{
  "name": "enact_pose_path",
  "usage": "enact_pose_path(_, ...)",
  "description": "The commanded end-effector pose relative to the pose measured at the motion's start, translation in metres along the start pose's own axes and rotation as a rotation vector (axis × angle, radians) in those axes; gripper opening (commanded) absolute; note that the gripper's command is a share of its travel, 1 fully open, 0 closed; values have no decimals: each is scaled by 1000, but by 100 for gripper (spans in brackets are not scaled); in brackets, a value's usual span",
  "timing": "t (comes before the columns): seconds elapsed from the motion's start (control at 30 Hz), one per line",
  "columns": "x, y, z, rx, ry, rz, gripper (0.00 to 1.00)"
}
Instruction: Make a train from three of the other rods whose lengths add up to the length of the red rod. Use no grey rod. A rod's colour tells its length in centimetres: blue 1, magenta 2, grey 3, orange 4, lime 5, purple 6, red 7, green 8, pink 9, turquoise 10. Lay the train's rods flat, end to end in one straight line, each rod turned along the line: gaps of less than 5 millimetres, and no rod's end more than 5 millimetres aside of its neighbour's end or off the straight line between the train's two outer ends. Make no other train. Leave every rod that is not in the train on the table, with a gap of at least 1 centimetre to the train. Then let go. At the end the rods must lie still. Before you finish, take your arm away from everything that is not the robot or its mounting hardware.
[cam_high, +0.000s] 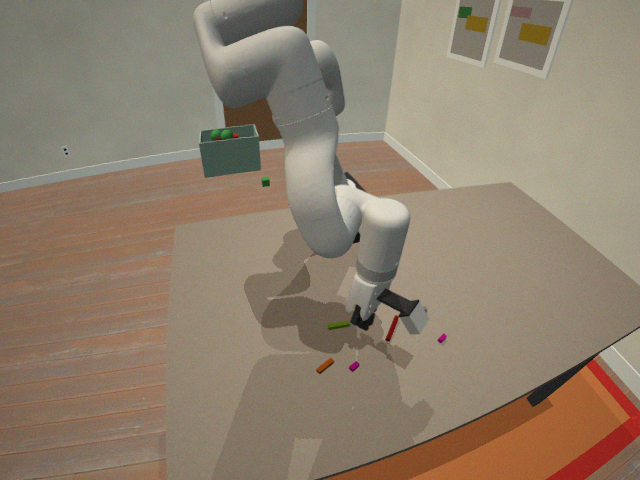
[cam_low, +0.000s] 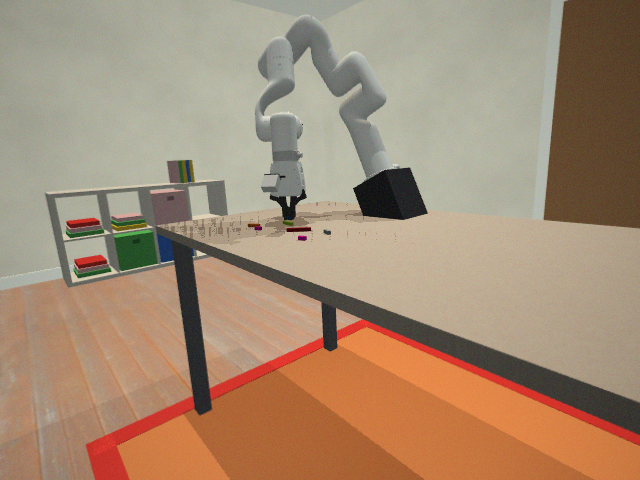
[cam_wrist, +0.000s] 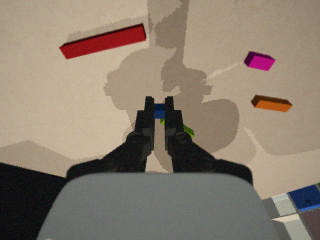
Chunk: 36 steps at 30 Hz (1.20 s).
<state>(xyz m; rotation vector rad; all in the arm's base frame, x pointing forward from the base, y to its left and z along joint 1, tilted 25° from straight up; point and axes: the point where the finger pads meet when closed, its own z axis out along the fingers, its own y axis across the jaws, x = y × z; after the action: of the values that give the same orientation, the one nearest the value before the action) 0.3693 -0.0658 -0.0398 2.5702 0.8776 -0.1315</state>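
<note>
My gripper (cam_wrist: 159, 108) is shut on the small blue rod (cam_wrist: 159, 110), seen between the fingertips in the wrist view. In the top view the gripper (cam_high: 361, 321) stands low over the table at the right end of the lime rod (cam_high: 338, 324). A bit of the lime rod (cam_wrist: 186, 131) shows behind the fingers in the wrist view. The red rod (cam_high: 392, 328) (cam_wrist: 103, 41) lies flat to one side. The orange rod (cam_high: 325, 365) (cam_wrist: 271, 103) and a magenta rod (cam_high: 353, 366) (cam_wrist: 259, 61) lie nearer the table's front. A second magenta rod (cam_high: 442, 337) lies further right.
A small grey rod (cam_low: 326, 231) lies on the table near the red rod (cam_low: 298, 228). The black robot base (cam_low: 390, 192) stands at the back of the table. A green bin (cam_high: 229, 149) and a small green cube (cam_high: 265, 181) are on the floor beyond the table.
</note>
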Motion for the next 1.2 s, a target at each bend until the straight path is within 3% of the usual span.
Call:
enact_pose_path(0.0,0,1,-33,1,-1,0,4)
enact_pose_path(0.27,0,1,-75,1,-1,0,4)
enact_pose_path(0.73,1,1,-76,2,-1,15,4)
enact_pose_path(1.17,13,10,-77,3,-1,379,4)
